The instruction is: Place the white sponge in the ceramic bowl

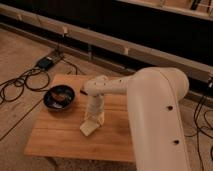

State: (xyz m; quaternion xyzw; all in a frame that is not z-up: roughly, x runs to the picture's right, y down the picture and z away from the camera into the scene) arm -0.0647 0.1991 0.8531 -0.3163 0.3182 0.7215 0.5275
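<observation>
The white sponge [88, 128] is a cream foam block lying on the wooden table [55, 137], near its middle. My gripper [93, 119] reaches straight down from the big white arm and is right over the sponge, at its upper right edge. The ceramic bowl [59, 97] is dark and glossy with a reddish-brown inside. It stands at the table's left rear, about a hand's width left of the gripper.
My white arm [155, 115] covers the right part of the table. A dark box [46, 62] and black cables [20, 82] lie on the floor at the left rear. A low wall [125, 47] runs behind the table.
</observation>
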